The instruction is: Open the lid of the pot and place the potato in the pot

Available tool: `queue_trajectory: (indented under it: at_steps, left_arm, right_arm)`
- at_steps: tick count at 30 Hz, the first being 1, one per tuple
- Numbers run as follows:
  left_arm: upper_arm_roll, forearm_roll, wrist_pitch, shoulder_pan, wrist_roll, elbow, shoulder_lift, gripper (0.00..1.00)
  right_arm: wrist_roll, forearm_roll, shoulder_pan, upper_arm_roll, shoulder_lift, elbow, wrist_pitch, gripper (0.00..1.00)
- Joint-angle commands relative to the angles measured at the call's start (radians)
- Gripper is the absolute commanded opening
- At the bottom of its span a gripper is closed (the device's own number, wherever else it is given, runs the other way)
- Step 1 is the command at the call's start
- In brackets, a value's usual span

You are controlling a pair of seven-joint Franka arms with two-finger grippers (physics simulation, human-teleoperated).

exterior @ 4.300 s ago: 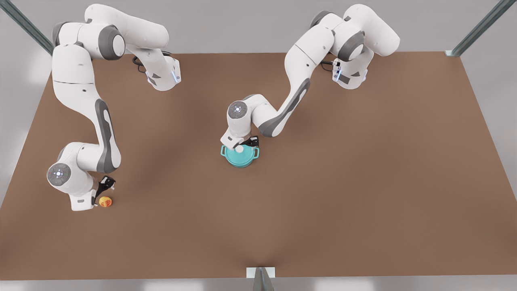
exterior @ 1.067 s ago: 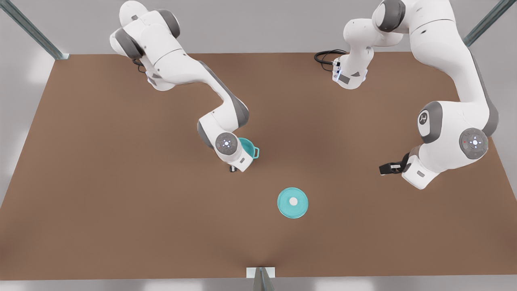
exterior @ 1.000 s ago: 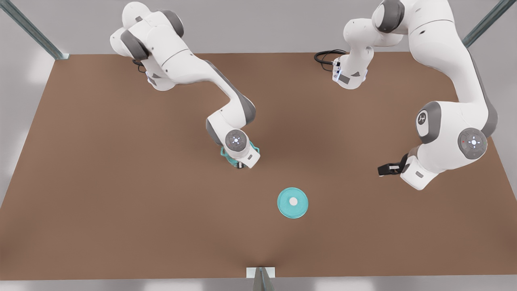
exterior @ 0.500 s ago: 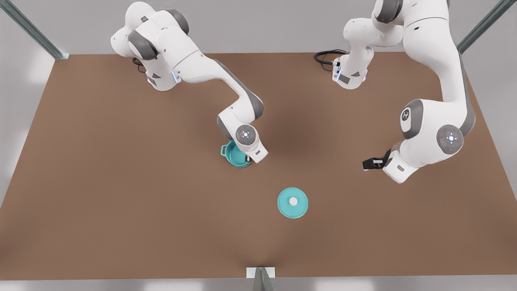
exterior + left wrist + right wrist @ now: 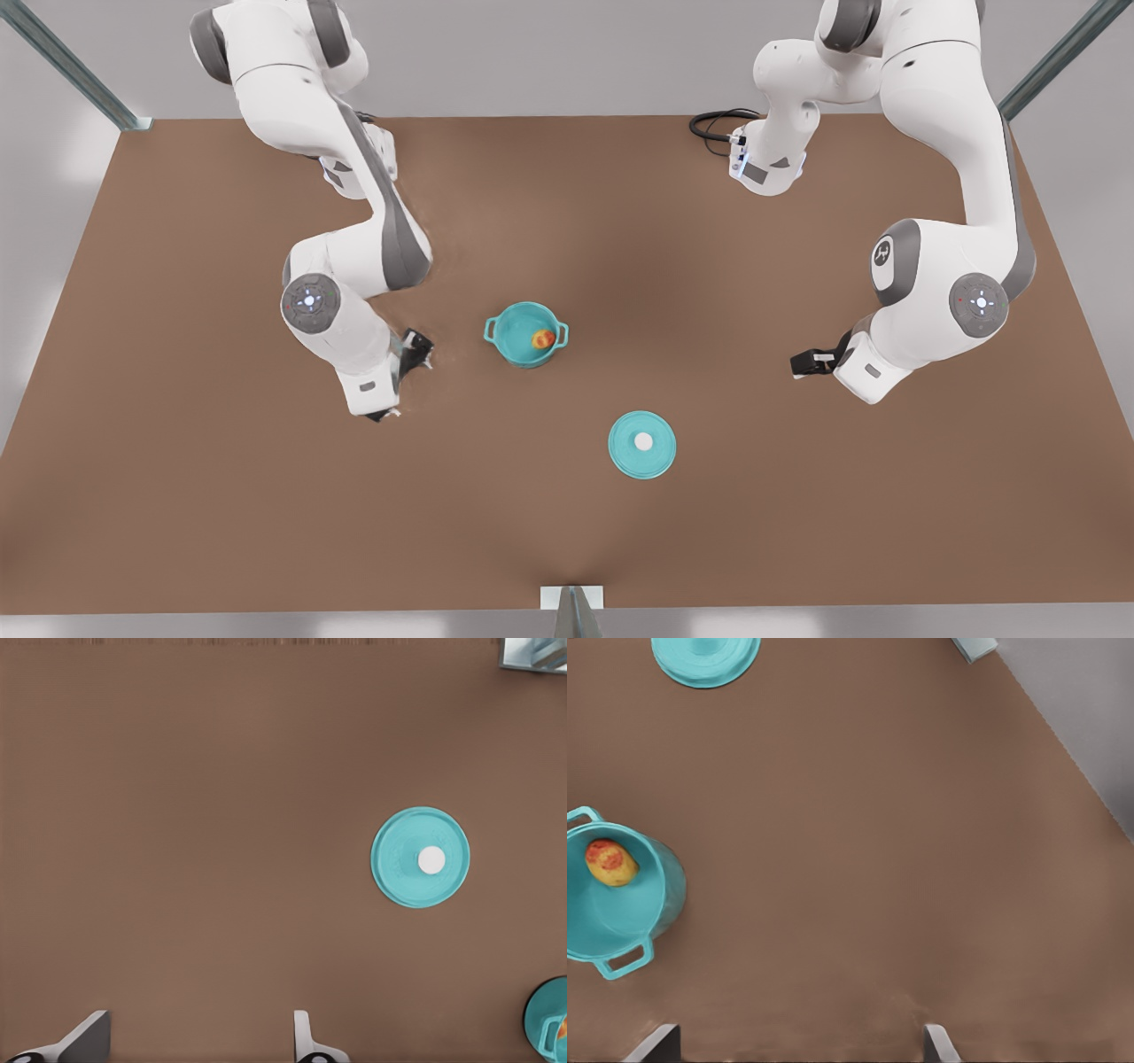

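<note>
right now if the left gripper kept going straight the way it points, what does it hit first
Probably bare table. The left gripper is open and faces brown tabletop. The pot lid lies off to one side of that line; how far off the table is, I cannot tell.

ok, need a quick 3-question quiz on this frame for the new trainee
1. True or false: the pot lid sits on the pot.
2. Where is the potato? A) on the lid B) inside the pot C) outside the pot, against a handle
3. Fill in: the left gripper and the right gripper both have their fingers ___ and hold nothing.

Key:
1. False. The lid lies flat on the table, apart from the pot.
2. B.
3. open.
</note>
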Motion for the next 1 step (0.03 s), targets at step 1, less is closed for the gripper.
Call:
queue_trajectory:
  at_steps: [1]
  left_arm:
    - [0.0, -0.005, 0.001, 0.0, -0.003, 0.001, -0.001, 1.0]
  right_arm:
    - [0.221, 0.005, -0.039, -0.113, -0.008, 0.015, -0.093, 1.0]
